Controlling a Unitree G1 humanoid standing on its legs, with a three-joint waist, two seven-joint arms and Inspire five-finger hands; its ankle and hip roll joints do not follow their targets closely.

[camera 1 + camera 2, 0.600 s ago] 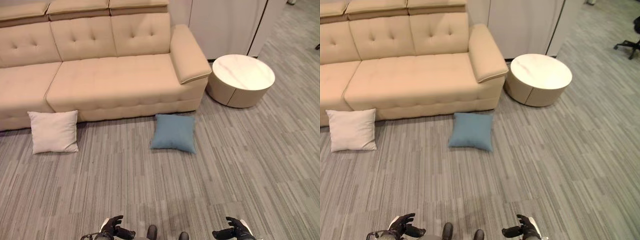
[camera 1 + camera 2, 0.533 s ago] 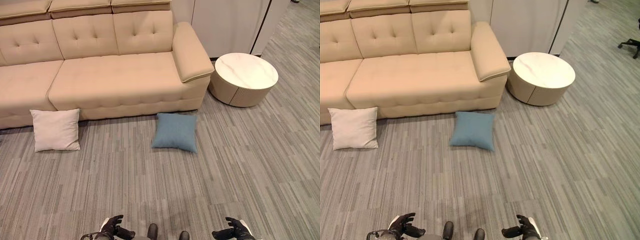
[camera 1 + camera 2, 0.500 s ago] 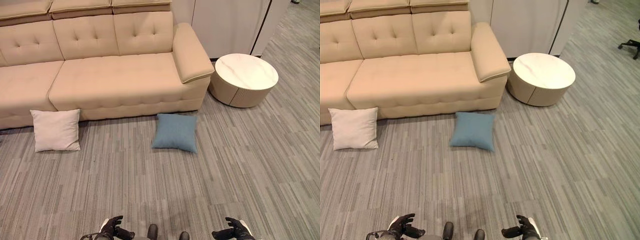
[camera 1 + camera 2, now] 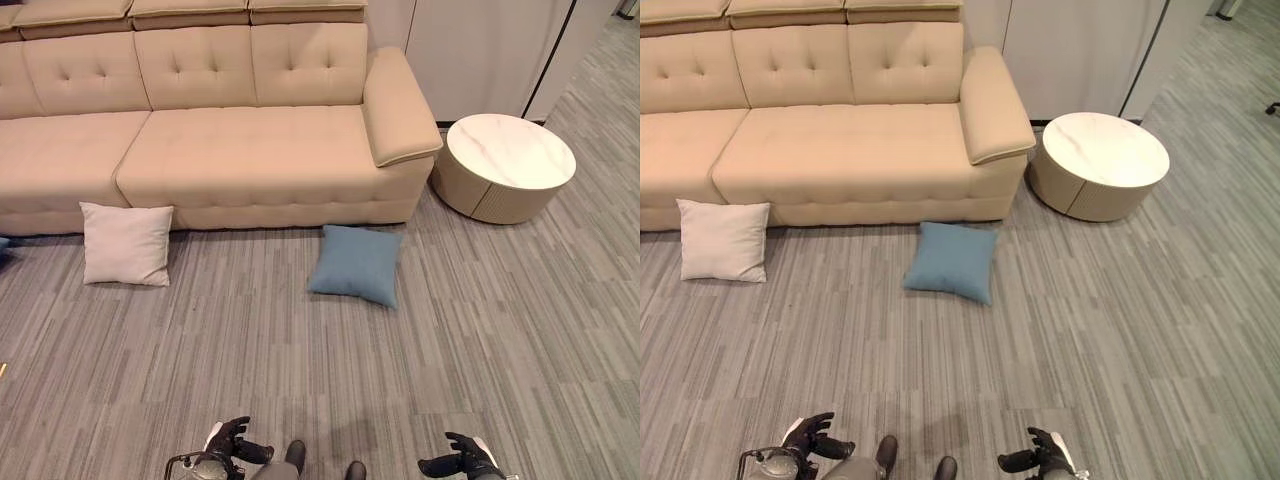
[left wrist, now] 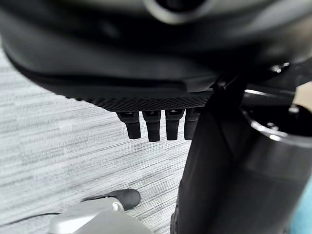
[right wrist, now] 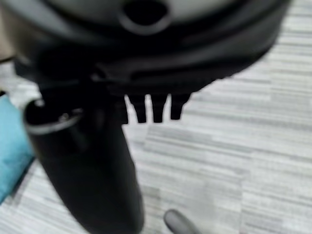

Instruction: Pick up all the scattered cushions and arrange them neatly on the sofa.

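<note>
We see a beige sofa (image 4: 240, 150) along the far side of the grey striped floor (image 4: 500, 330), its seat bare. Two cushions lie on the floor at the sofa's front edge: a white cushion (image 4: 126, 244) leaning against the base near the seam between the seats, and a blue cushion (image 4: 356, 264) just in front of the base below the armrest end. The two are well apart. Past the armrest stands a round side table (image 4: 510, 165) with a pale top, near the sofa's end.

At the near edge of the floor we find both robot hands, well apart from the cushions. The left robot hand (image 4: 232, 442) and the right robot hand (image 4: 458, 462) each have loosely spread fingers and hold nothing. Each wrist view shows straight fingers (image 5: 146, 127) hanging over the floor. The left eye view catches a sliver of dark blue at the left margin beside the sofa's base; we cannot tell what it is. The right wrist view shows a bit of the blue cushion.
</note>
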